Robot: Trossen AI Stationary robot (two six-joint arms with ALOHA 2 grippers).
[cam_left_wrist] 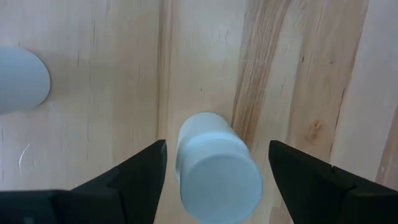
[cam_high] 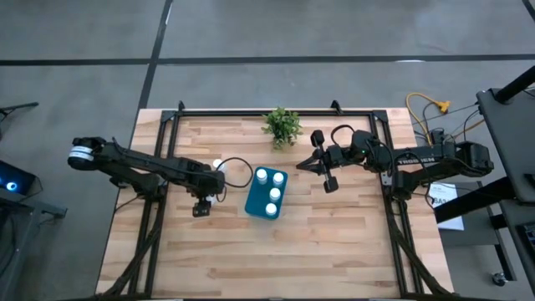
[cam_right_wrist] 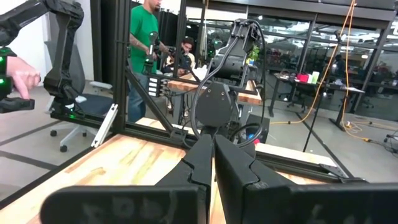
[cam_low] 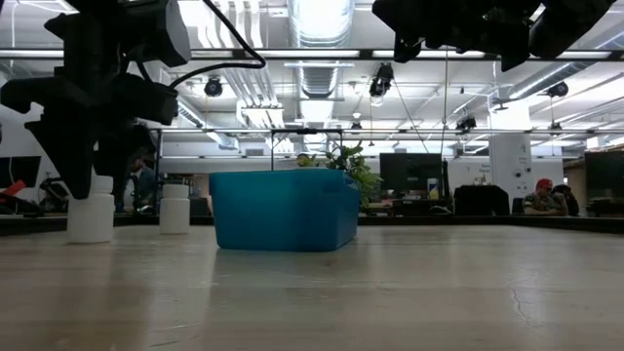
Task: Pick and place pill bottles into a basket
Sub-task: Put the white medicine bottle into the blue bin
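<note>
Bottle (cam_left_wrist: pixel 217 168) stands upright on the worktop (cam_high: pixel 334 242), directly between the spread fingers (cam_left_wrist: pixel 134 177) of the left gripper (cam_high: pixel 219 186), which hangs over it without touching it yet. In the left wrist view its cap sits roughly midway between the fingers; if the gripper drifted off centre before closing, one finger would meet the cap first and could nudge or topple the bottle before the other one arrives. A toppled cylinder would probably roll across the boards.

A 2nd bottle (cam_left_wrist: pixel 18 78) stands near it on the same side; in the low view, 2 white bottles (cam_low: pixel 175 208) show left of the basket (cam_low: pixel 283 210). If the arm comes down tilted or drifts sideways, a finger could clip that neighbour.

The teal basket (cam_high: pixel 252 203) lies just beside the left gripper toward the middle of the worktop, with 4 white caps (cam_high: pixel 275 194) showing inside it. A carry that stays too low might strike its wall and shove it, or a release over those caps could leave the new bottle perched and tipping out.

The potted plant (cam_high: pixel 282 125) stands behind the basket. The right gripper (cam_high: pixel 322 167) waits raised on the far side, its fingers (cam_right_wrist: pixel 211 163) pressed together and holding nothing.
</note>
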